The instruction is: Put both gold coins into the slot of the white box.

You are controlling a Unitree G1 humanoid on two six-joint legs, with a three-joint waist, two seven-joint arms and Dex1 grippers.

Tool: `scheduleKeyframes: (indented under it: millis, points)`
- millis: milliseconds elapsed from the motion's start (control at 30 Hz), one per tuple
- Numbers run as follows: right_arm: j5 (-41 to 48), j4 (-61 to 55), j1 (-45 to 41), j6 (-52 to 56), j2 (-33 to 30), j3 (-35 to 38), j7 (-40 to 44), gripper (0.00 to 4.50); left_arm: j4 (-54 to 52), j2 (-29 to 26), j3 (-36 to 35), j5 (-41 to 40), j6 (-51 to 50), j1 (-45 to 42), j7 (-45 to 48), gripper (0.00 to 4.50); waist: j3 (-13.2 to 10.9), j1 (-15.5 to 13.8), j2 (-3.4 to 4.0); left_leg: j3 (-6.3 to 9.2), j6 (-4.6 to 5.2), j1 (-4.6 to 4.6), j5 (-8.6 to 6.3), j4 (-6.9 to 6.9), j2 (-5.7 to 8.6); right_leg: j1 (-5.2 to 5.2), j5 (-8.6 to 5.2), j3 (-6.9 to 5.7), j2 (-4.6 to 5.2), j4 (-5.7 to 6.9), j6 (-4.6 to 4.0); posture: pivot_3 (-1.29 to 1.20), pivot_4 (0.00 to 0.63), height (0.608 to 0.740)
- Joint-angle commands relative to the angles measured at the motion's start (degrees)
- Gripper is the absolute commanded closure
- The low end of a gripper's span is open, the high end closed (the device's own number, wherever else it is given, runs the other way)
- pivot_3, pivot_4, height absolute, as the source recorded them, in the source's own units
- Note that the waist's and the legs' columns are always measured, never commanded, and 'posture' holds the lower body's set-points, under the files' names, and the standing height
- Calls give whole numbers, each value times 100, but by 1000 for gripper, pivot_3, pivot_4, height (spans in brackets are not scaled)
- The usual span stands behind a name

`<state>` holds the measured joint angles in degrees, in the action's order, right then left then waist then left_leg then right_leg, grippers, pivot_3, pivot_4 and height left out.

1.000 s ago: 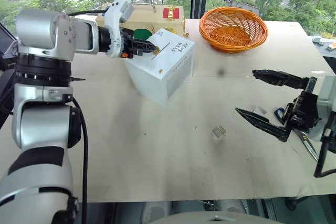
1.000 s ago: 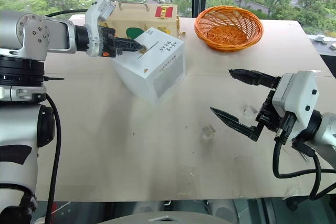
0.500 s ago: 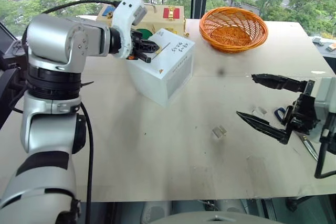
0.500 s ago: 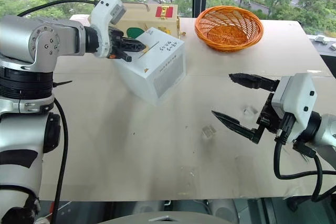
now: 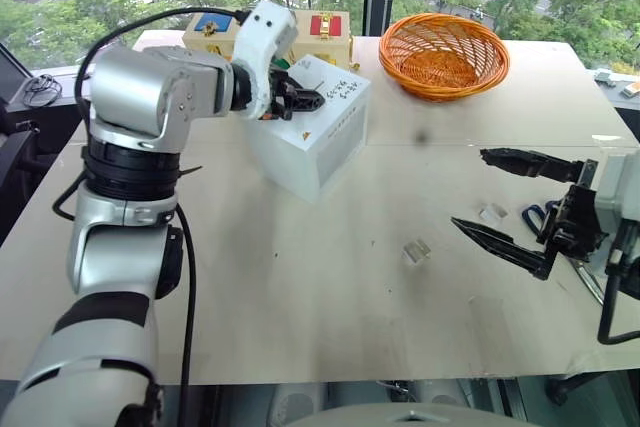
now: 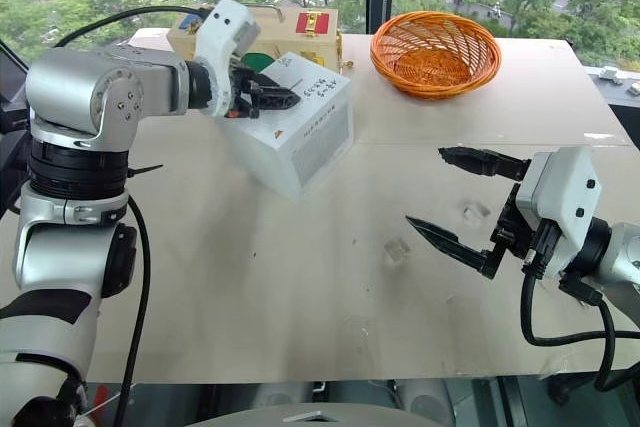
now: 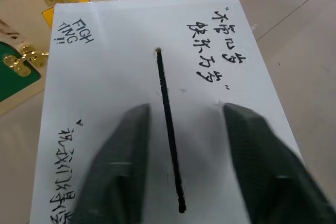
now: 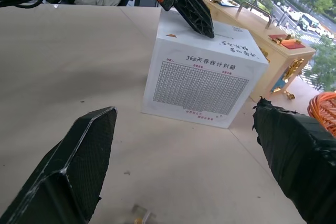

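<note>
The white box (image 5: 322,147) stands at the back left of the table, one corner turned toward me, its gridded side facing the right gripper (image 8: 199,85). My left gripper (image 5: 305,102) hovers over its top. In the left wrist view its two fingers (image 7: 118,171) are open, one on each side of the thin dark slot (image 7: 168,129), with nothing between them. Black handwriting flanks the slot. One gold coin shows in part, in the clear plastic piece at the bottom edge of the right wrist view. My right gripper (image 5: 468,189) hangs wide open and empty over the right side of the table, well apart from the box.
An orange wicker basket (image 5: 444,52) sits at the back right. A wooden box with latches (image 5: 318,29) stands just behind the white box. Two small clear plastic pieces (image 5: 415,250) (image 5: 492,213) and blue-handled scissors (image 5: 538,215) lie near the right gripper.
The left gripper's fingers have gone from shut at the slot to spread apart over it, and the left arm has swung in a little. The right arm has stayed put.
</note>
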<state>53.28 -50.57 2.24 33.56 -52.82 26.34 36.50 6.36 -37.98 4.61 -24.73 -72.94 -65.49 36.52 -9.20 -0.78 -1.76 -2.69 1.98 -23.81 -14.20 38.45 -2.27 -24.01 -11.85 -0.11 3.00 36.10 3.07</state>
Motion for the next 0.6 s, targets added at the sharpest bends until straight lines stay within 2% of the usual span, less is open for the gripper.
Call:
scheduleKeyframes:
  millis: [33,67,133,267,333,400,600]
  points:
    - [-30,-161,59,69,17,66,-287,0,346,103,-1553,-682,385,-313,204,1396,-2,14,-3,0,0,1,0,1,-1,-1,0,0,0,4,0,0,150,740]
    - [-134,-194,66,118,43,-97,-431,0,314,162,-1957,-937,643,-236,351,1396,-2,18,-3,-1,0,0,0,1,-1,-3,0,0,0,5,0,0,150,740]
    - [-327,-207,132,337,85,-556,-716,0,-136,7,-2315,-1692,217,47,976,1396,-2,43,-4,-1,-1,3,0,0,-4,-5,0,1,0,8,0,0,150,740]
    - [-1100,-16,195,674,376,-1718,-1329,0,-1899,-205,-2425,-2919,30,1400,1929,1396,2,80,1,3,-11,10,6,0,-3,-6,-3,10,10,25,4,0,150,740]
    - [-1371,154,210,879,543,-2080,-1592,0,-2541,-239,-2412,-3068,497,2134,2266,1396,0,67,-2,6,-13,7,7,5,-1,-10,-4,13,15,31,4,0,150,740]
    - [-1535,290,165,1042,658,-2252,-1740,0,-2831,-349,-2317,-3139,745,2563,2494,1396,-4,44,-8,4,-8,5,4,14,2,-11,-7,16,15,35,-3,0,150,740]
    - [-1891,186,185,1282,1037,-2822,-1989,0,-3650,-690,-1632,-1871,3035,4674,3577,1396,7,38,2,-6,-2,35,1,23,1,4,-18,32,11,46,-24,0,150,740]
